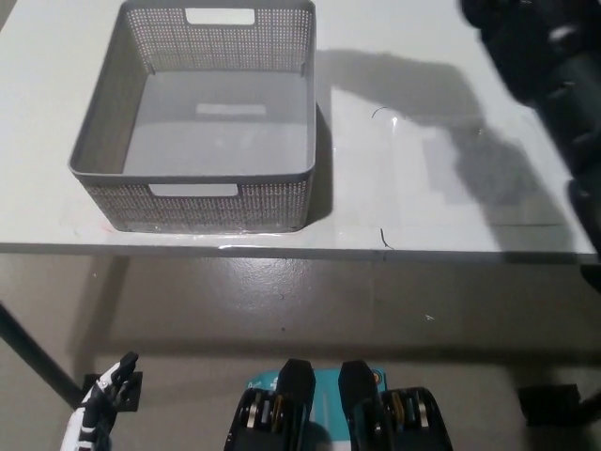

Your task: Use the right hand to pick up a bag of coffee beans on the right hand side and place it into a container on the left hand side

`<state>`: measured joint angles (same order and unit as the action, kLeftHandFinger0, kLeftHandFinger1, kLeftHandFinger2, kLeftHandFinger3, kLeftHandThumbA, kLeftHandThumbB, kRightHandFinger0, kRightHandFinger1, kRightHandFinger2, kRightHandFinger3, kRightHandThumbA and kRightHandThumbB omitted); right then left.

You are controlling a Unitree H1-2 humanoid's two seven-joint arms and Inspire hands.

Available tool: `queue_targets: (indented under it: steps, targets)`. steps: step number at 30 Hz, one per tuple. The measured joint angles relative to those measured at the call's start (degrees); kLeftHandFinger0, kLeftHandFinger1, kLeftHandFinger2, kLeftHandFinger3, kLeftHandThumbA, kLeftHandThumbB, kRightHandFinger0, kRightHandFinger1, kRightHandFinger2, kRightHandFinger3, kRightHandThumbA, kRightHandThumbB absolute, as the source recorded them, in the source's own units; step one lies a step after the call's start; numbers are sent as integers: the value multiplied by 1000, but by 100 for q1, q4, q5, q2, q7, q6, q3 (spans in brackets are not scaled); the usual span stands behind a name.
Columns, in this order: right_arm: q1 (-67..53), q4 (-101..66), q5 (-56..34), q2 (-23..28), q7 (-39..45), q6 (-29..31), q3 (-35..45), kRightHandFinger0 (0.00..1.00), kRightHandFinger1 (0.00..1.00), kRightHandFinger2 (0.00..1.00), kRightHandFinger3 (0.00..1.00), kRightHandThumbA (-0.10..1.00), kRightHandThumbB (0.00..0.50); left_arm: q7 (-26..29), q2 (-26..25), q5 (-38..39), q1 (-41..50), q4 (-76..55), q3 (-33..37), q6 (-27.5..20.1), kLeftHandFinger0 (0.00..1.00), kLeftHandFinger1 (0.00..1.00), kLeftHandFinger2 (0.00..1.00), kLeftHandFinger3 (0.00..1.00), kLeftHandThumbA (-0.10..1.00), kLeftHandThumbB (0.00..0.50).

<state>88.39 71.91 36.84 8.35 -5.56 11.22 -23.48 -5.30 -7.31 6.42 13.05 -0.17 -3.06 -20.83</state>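
Looking down from the head camera, the grey basket (195, 141) sits empty on the left part of the white table (423, 207), its long sides running away from the robot and a handle slot in both the near and the far wall. The black right arm (554, 85) reaches up along the right edge of the frame toward the top right corner, and the hand itself runs out of view there, so I cannot tell whether it is spread or clamped on anything. The coffee bag is nowhere to be seen on the table or in the basket; my guess is that it is up with that hand, out of frame. A broad shadow (413, 85) lies on the table just right of the basket. If so, the basket lies to the left of the arm and nearer the robot, so the carry would go leftward. The white left hand (94, 413) hangs low at the bottom left, just above table level, holding nothing, with its fingers a little apart.
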Motion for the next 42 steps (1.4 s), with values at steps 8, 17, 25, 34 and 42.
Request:
queue_targets:
  steps: [8, 17, 25, 34, 42]
  targets:
    - [338, 28, 10, -741, -129, 20, -41, 0, 136, 670, 619, -100, 259, -54, -90, -40, -3, -74, 24, 34, 1000, 1000, 1000, 1000, 1000, 278]
    - [406, 142, 7, -1046, -235, 33, -44, 30, 30, 142, 143, -100, 393, -104, -96, -42, -5, -159, 41, 59, 1000, 1000, 1000, 1000, 1000, 264]
    - [332, 150, 4, -1014, -131, -166, -35, 1000, 1000, 1000, 1000, 676, 359, -160, -136, -30, -15, -205, 49, 134, 1000, 1000, 1000, 1000, 1000, 240]
    - [327, 67, -4, -799, 682, -845, -72, 1000, 1000, 1000, 1000, 981, 422, -168, -136, -41, -30, -206, 43, 172, 1000, 1000, 1000, 1000, 1000, 269]
    - [264, -291, -37, -452, 1150, -1066, -68, 1000, 1000, 1000, 1000, 979, 435, -184, -153, -42, -110, -216, 50, 200, 1000, 1000, 1000, 1000, 1000, 258]
